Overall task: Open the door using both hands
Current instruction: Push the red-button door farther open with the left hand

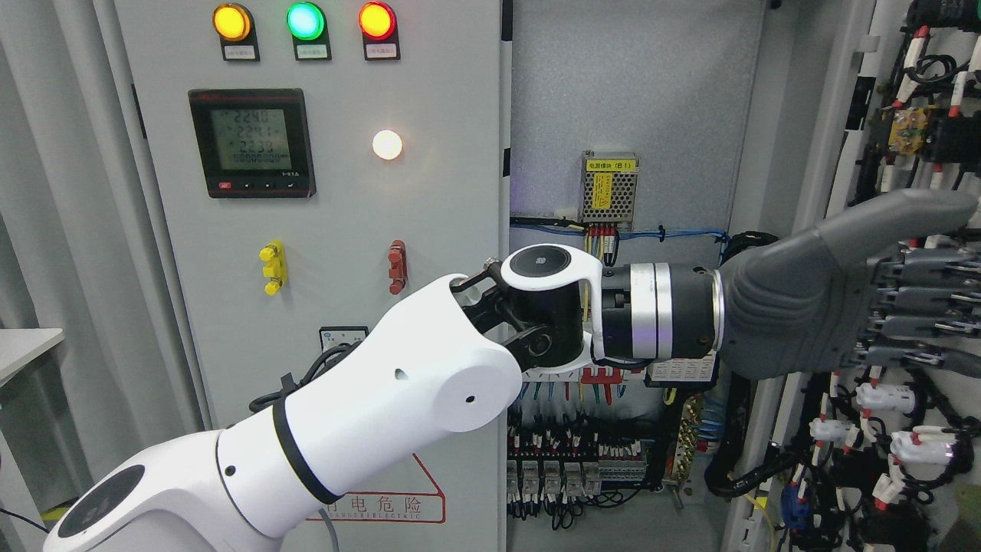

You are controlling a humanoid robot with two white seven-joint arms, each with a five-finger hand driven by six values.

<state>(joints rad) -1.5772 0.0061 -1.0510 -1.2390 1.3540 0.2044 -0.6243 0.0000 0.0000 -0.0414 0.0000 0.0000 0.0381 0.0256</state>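
At three o'clock, the left hand [851, 295] is pressed flat, fingers extended (nothing gripped), against the swung-open right door [931, 429]. It is likely being pushed wider.

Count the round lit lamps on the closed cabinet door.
4. Three in a row along the top: amber lamp, green lamp, red-orange lamp. One white lamp lower, right of the meter. The arm hides part of the door.

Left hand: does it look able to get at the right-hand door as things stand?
Probably yes. The left hand has crossed the open cabinet and lies flat at the inner face of the right door, already swung open, with nothing between them.
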